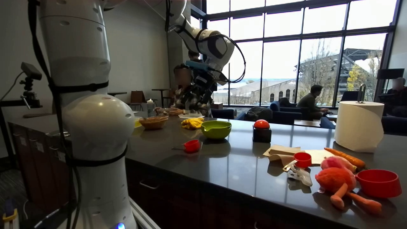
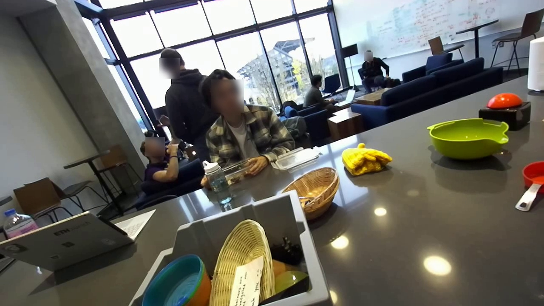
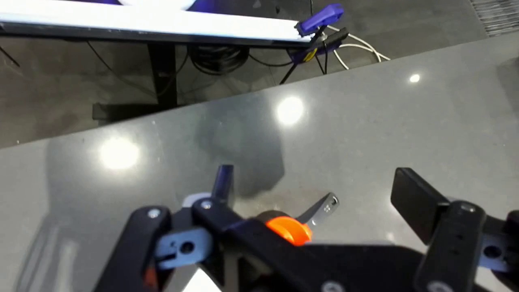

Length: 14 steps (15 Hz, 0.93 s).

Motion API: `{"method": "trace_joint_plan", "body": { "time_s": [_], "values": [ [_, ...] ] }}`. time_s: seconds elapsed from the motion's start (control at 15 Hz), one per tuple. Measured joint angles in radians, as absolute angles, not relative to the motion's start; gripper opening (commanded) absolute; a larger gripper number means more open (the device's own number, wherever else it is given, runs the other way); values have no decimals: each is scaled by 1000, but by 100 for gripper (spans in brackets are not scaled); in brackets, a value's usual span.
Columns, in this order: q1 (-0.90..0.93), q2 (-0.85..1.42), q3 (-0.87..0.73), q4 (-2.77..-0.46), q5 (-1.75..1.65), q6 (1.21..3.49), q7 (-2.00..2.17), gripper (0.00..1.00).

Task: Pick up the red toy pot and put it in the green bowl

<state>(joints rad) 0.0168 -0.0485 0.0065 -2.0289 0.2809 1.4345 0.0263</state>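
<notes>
The red toy pot (image 1: 192,146) is a small red cup with a metal handle, resting on the dark counter in front of the green bowl (image 1: 216,132). At the right edge of an exterior view, part of the pot (image 2: 533,172) shows below and right of the bowl (image 2: 467,146). My gripper (image 1: 196,102) hangs high above the counter, apart from both. In the wrist view the gripper (image 3: 316,188) is open with nothing held. The pot (image 3: 292,230) looks orange there and is partly covered by the left finger linkage. The bowl is out of the wrist view.
A yellow cloth (image 2: 365,160), a wicker basket (image 2: 314,193) and a black box with a red dome (image 1: 262,133) stand near the bowl. Another red cup (image 1: 302,160), a plush toy (image 1: 337,179) and a paper towel roll (image 1: 358,127) lie farther along. A grey bin (image 2: 312,255) holds baskets.
</notes>
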Motion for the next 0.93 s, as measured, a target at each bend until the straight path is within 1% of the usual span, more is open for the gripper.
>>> {"method": "trace_joint_plan", "body": {
  "time_s": [0.6,0.93],
  "values": [
    [39,-257,31,-2156,294,1825,-35,100],
    [47,-306,38,-2194,295,1882,-35,100]
  ]
}}
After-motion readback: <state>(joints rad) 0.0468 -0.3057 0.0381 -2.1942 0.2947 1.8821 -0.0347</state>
